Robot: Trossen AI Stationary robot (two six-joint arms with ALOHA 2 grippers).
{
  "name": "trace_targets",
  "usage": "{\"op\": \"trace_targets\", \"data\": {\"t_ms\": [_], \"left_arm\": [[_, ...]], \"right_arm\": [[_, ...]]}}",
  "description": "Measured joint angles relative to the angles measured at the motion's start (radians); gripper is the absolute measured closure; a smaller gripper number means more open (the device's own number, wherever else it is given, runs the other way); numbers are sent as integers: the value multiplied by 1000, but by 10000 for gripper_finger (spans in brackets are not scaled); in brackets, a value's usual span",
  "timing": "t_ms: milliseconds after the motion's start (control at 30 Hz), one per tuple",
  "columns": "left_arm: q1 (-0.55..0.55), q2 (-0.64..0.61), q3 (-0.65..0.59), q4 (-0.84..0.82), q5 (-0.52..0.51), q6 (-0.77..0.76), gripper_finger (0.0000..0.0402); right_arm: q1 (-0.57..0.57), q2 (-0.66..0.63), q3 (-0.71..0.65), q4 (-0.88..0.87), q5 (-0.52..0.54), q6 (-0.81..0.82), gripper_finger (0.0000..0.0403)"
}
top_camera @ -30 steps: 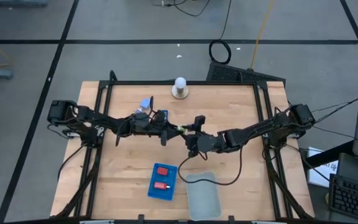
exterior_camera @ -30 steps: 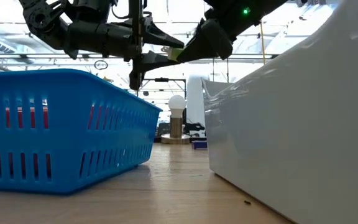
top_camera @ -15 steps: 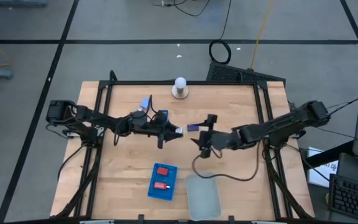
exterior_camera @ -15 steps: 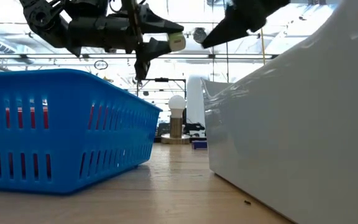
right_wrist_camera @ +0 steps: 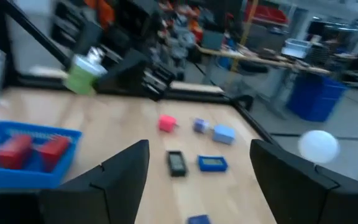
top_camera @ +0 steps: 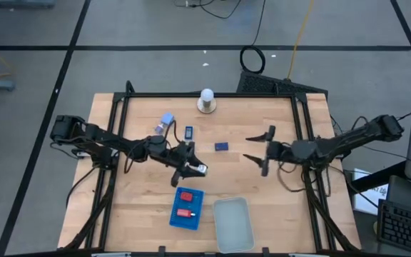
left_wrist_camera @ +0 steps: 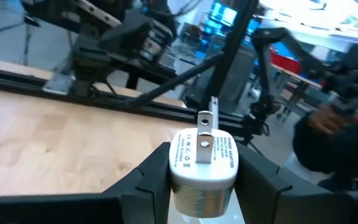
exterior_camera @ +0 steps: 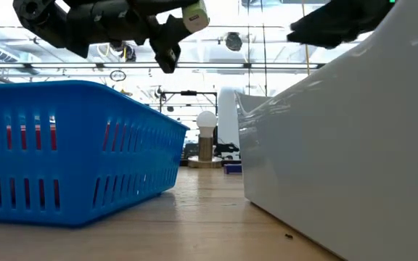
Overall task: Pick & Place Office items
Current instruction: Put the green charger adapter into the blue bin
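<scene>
While the left gripper (top_camera: 198, 169) hangs above the table just beyond the blue tray (top_camera: 187, 220), its jaws are clamped on a white plug adapter (left_wrist_camera: 201, 163), a small blocky piece with metal prongs pointing away from the wrist (it reads pale green in the right wrist view). It looks light and rigid with smooth plastic sides, so a hold across its flat flanks, as now, should serve, though slick faces could let it twist if the squeeze is shallow. Two red blocks (top_camera: 186, 203) already lie in the blue tray; the clear tray (top_camera: 232, 223) beside it shows nothing inside. On the wood farther off rest a black rectangular piece (top_camera: 189, 132), a dark blue rectangle (top_camera: 221, 146) and a light blue piece (top_camera: 167, 118), near the white ball (top_camera: 206, 96). Over the table's right side, the right gripper (top_camera: 260, 151) has its jaws wide apart, holding nothing.
</scene>
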Motion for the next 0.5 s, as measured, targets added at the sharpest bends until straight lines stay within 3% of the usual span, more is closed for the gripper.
{"op": "trace_targets", "data": {"t_ms": [133,233,300,367,500], "left_arm": [[-25,-22,0,-5,24,20,266],[-67,-27,0,-7,132,47,266],[-106,-27,0,-32,149,43,266],[-150,-27,0,-87,113,34,266],[-256,-27,0,-233,-65,54,266]], "right_arm": [[0,-117,-69,6,-67,56,132],[0,-180,-104,5,-68,70,135],[0,-215,-118,7,-68,71,137],[0,-238,-125,7,-68,79,137],[0,-261,-133,7,-92,80,136]]}}
